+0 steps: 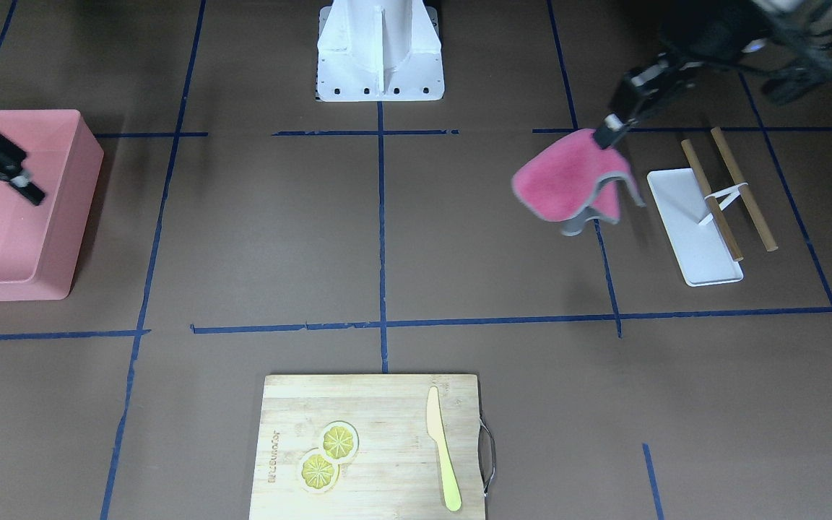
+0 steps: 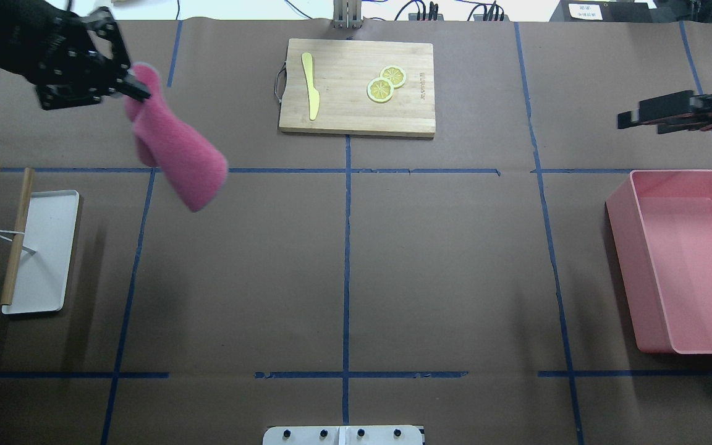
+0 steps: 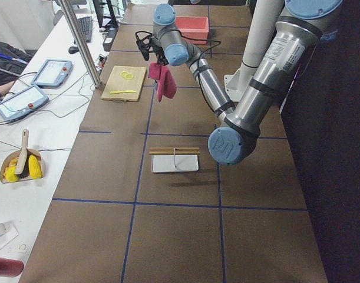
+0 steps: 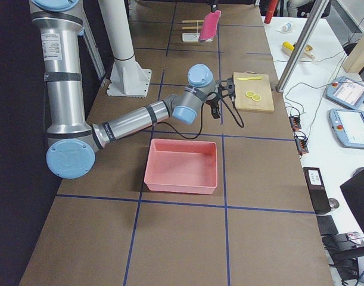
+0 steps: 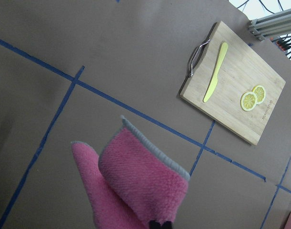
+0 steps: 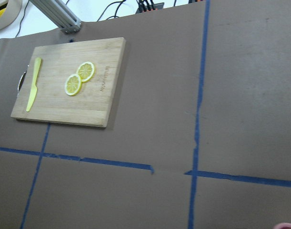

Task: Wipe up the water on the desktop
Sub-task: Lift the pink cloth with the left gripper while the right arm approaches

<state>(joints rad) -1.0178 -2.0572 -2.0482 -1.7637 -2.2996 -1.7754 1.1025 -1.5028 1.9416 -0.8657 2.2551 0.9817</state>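
Dangling pink cloth (image 2: 177, 161) above desktop (image 2: 442, 259)

The matte brown tabletop (image 2: 442, 259) carries a grid of thin dark-blue tape lines. The pink fluffy cloth (image 2: 177, 157) is edged in grey. The left end effector (image 2: 139, 93) and the right end effector (image 1: 10, 211) are both black. The pale wooden cutting board (image 2: 343, 114) shows a dark printed word. The flat plastic knife (image 2: 310, 83) is yellow. The two lemon slices (image 2: 385, 83) are yellow with whitish rims. The rectangular plastic bin (image 2: 622, 247) is salmon pink. The shallow rectangular tray (image 2: 47, 247) is white. The two wooden sticks (image 2: 17, 235) are light brown and joined by a white band.
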